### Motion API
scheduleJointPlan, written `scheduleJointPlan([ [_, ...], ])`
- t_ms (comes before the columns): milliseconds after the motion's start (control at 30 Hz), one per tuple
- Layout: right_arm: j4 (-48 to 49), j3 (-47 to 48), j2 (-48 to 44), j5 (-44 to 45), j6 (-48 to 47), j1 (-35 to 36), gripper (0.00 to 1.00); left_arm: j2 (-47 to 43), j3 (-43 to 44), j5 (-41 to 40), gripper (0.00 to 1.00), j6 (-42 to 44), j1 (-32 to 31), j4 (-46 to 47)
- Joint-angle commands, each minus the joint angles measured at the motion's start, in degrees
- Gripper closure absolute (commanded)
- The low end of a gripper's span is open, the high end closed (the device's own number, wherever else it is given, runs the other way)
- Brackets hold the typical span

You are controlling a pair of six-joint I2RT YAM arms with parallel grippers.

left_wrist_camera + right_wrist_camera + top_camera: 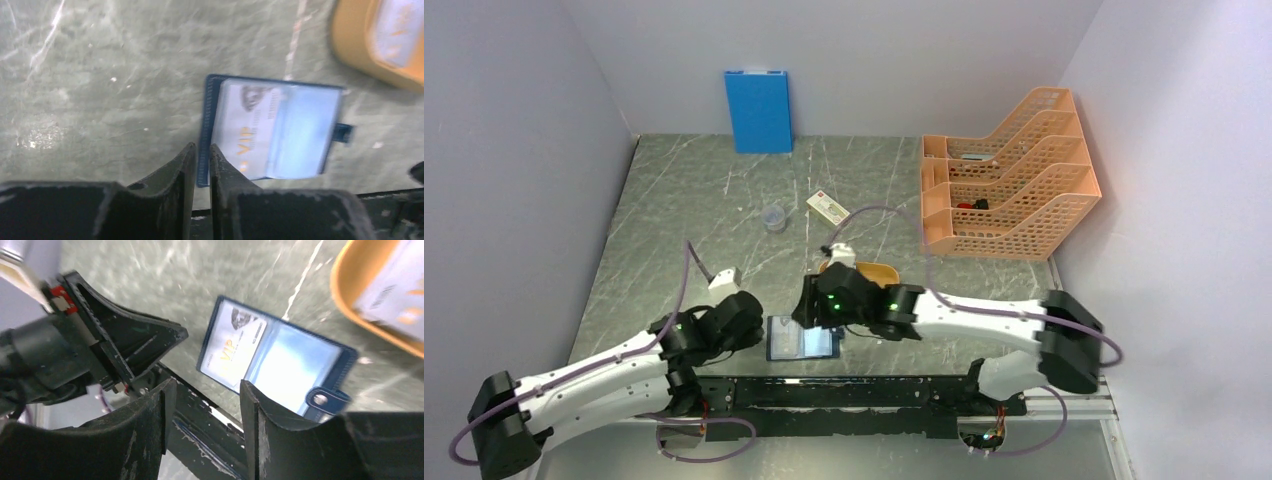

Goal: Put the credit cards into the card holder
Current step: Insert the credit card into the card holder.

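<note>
I count one card holder (801,338), and two credit cards (244,127): one inside it, the second card (400,27) in the one orange tray (347,30) just beyond. Farther beyond it: one clear cup (774,217), one cream box (829,208), one blue folder (758,110), one orange rack (1009,180).

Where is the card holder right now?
In the top view, the card holder lies open on the table by its near edge, between the left gripper and right gripper, just nearer than the orange tray.

Left black two-finger gripper (199,156): jaws parted by a slit (barely). Right black two-finger gripper (207,390): jaws well apart, gripping nothing. Both pitched downward.
</note>
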Motion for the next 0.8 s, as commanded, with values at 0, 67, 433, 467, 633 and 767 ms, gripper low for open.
scheduleJointPlan([
  [0,-11.39,-1.05,-11.96,18.6,-3.83,-0.75,0.47,-3.22,7.79,-4.23,0.71,3.43,-0.07,-5.03],
  [67,-13.59,-3.32,-16.44,18.35,-6.4,-5.11,0.47,-3.04,10.93,-4.04,0.54,7.2,-0.09,-4.27],
  [433,-1.57,-12.09,-16.59,-8.3,-9.98,-29.81,0.43,5.25,17.03,2.5,0.33,18.33,-0.07,5.29],
  [467,0.04,-12.31,-15.33,-9.07,-9.29,-30.34,0.43,5.65,16.5,2.93,0.34,17.93,-0.06,5.88],
  [633,7.09,-12.83,-9.26,-13.36,-6.36,-32.8,0.43,5.15,13.83,3.98,0.36,16.36,-0.18,6.13],
  [767,10.2,-12.63,-4.24,-15.24,-5.93,-33.37,0.43,3.4,12.06,3.78,0.36,15.41,-0.11,5.78],
])
